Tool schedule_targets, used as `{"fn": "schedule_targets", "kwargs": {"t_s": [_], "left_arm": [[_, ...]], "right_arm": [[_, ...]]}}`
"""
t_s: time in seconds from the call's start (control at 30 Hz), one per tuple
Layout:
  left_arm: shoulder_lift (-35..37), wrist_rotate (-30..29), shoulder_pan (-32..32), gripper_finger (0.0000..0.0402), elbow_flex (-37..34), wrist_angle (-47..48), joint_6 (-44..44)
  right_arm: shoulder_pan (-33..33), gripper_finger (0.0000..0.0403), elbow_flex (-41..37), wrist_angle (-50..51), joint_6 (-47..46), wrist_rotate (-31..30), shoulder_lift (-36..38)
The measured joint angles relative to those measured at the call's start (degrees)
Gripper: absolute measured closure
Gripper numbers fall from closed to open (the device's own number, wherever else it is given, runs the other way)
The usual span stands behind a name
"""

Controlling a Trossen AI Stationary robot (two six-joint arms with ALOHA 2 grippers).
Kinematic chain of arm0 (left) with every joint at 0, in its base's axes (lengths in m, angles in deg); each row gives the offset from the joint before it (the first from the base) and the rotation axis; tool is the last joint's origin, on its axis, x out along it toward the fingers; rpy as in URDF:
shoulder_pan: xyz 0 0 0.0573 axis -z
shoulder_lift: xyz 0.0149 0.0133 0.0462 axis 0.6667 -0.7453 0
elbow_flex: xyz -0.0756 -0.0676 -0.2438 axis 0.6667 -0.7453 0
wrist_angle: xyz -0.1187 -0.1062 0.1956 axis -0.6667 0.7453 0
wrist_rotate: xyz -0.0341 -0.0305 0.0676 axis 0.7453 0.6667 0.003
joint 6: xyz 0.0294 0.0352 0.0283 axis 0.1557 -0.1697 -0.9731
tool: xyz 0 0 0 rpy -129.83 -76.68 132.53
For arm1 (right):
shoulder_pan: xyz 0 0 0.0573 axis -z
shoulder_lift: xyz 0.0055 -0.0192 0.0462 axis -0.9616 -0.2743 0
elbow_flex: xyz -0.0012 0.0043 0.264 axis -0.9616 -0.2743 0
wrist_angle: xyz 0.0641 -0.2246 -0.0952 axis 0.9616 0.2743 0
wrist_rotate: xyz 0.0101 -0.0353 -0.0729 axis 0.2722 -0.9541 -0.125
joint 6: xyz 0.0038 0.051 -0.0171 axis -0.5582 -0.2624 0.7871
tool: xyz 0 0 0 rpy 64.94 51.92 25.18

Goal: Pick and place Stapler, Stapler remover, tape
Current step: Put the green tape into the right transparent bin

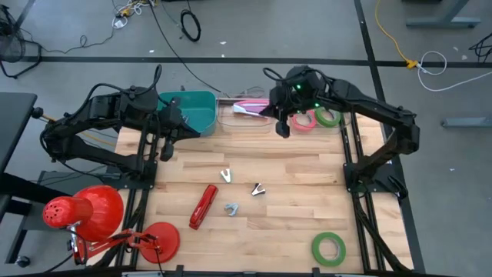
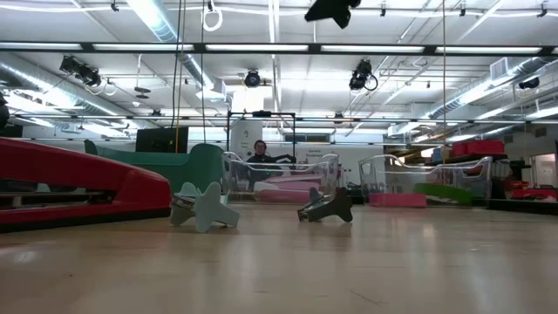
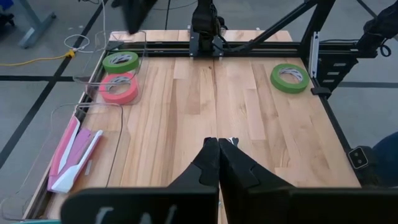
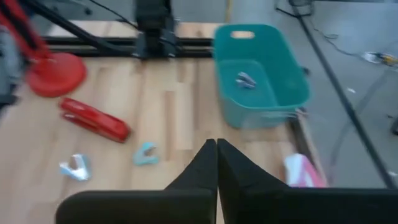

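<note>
Landmark: the teal bin [image 1: 194,110] sits at the far edge of the wooden table [image 1: 307,185], left of centre in the high view; a small metal item [image 4: 246,79] lies inside it, too blurred to name.
Left gripper: the left gripper [image 1: 166,148] hangs just off the teal bin's near-left corner, fingers [image 3: 211,163] pressed together, nothing between them.
Right gripper: the right gripper [image 1: 282,125] hovers to the bin's right, just beside the tape tray, fingers [image 4: 208,163] clenched shut and empty.
Tape in tray: a red-pink tape roll [image 1: 303,121] and a green tape roll [image 1: 328,116] lie side by side in a clear tray [image 3: 142,41] well to the right of the bin.
Loose tape: a second green roll [image 1: 328,248] lies flat at the near-right corner, far from the bin.
Stapler: the red stapler [image 1: 203,206] lies tilted on the wood, well in front of the bin.
Staple removers: three small removers near the stapler, one [image 1: 226,176] closest to the bin, one [image 1: 257,189] to its right, one [image 1: 231,208] just beside the stapler.
Middle tray: pink and white flat items [image 1: 250,107] rest in a clear tray right next to the bin.
Lamp: a red lamp [image 1: 84,209] stands at the near-left corner.
</note>
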Motion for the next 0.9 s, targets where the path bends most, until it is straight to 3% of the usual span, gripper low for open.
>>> {"fn": "schedule_targets", "kwargs": {"t_s": [0.5,0.9], "left_arm": [[0.02,1.28,0.03,0.0401,0.00,0.02,-0.03],[0.02,1.98,0.05,0.0401,0.00,0.04,-0.52]], "right_arm": [[-11.61,0.0402,0.01,-4.16,-9.60,1.20,8.31],[-24.55,0.0403,0.01,-0.24,-13.74,-10.11,11.68]]}}
